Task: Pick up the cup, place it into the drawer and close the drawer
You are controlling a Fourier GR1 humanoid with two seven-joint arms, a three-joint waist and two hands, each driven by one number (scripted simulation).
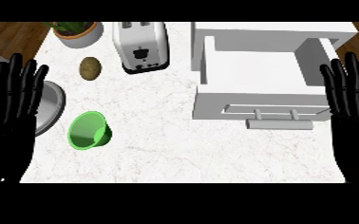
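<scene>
A green cup point(89, 130) lies on its side on the white counter at the lower left, its mouth facing the upper left. The white drawer point(210, 105) stands pulled open at the right, its inside bare, with a grey handle point(279, 124) on its front. My left hand point(17, 105) rests open at the view's left edge, fingers up, a short way left of the cup. At the right edge my right hand point(344, 95) rests open, fingers up, beside the drawer's right wall. Neither hand touches anything.
A white toaster point(141, 46) stands at the back centre. A brown potato point(89, 68) lies left of it, and a potted plant point(77, 32) sits in the back left corner. A grey metal bowl point(48, 109) shows partly behind my left hand.
</scene>
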